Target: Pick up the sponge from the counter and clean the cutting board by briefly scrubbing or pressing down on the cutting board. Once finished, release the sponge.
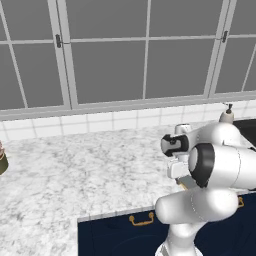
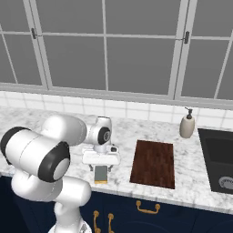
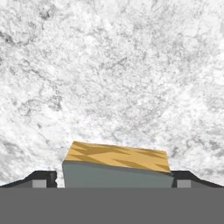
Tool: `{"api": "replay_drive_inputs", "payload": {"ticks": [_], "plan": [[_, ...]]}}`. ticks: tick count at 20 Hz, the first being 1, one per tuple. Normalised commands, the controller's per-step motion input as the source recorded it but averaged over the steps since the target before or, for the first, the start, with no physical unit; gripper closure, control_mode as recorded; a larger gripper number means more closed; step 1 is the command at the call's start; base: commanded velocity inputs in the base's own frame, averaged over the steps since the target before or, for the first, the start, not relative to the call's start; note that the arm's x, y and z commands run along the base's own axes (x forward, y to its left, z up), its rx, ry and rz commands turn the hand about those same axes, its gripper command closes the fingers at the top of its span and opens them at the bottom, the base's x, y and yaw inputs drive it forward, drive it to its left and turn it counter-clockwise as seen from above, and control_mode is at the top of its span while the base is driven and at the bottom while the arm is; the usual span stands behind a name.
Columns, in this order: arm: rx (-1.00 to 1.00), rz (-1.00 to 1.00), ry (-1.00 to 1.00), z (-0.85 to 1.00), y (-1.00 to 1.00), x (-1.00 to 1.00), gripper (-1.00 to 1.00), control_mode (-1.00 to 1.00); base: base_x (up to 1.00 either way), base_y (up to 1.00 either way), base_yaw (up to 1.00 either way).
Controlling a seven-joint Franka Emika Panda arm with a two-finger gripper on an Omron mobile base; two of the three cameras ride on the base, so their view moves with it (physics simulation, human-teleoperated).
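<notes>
On the marbled counter (image 2: 150, 132): one sponge (image 2: 100, 174), one dark wooden cutting board (image 2: 154, 163) at the sponge's 3 o'clock, and one cream soap dispenser (image 2: 186, 123) at the board's 1 o'clock. One black sink (image 2: 217, 157) sits at the far right. Three brass drawer handles (image 2: 147, 208) line the navy fronts below. One robot arm carries one gripper (image 2: 101, 169), with two dark fingertips (image 3: 40, 179).

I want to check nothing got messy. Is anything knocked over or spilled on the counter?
Nothing stands out. The sponge sits between the tool's fingertips, the cutting board lies flat on the counter, and the soap bottle stands upright. No spills.
</notes>
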Motion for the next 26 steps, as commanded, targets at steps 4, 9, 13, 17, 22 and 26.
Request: {"api": "replay_drive_inputs", "payload": {"ticks": [4, 9, 13, 17, 22, 26], "plan": [[0.01, 0.00, -0.01, 0.00, 0.00, 0.00, -1.00, -1.00, 0.00, 0.00, 0.00], [0.00, 0.00, 0.00, 0.00, 0.00, 0.00, -1.00, -1.00, 0.00, 0.00, 0.00], [0.00, 0.00, 0.00, 0.00, 0.00, 0.00, 1.00, -1.00, 0.00, 0.00, 0.00], [0.00, 0.00, 0.00, 0.00, 0.00, 0.00, 1.00, -1.00, 0.00, 0.00, 0.00], [0.03, 0.00, -0.05, 0.05, -0.13, 0.00, 1.00, -1.00, 0.00, 0.00, 0.00], [0.20, 0.01, -0.21, 0.40, -0.53, 0.09, 1.00, -1.00, 0.00, 0.00, 0.00]]}}
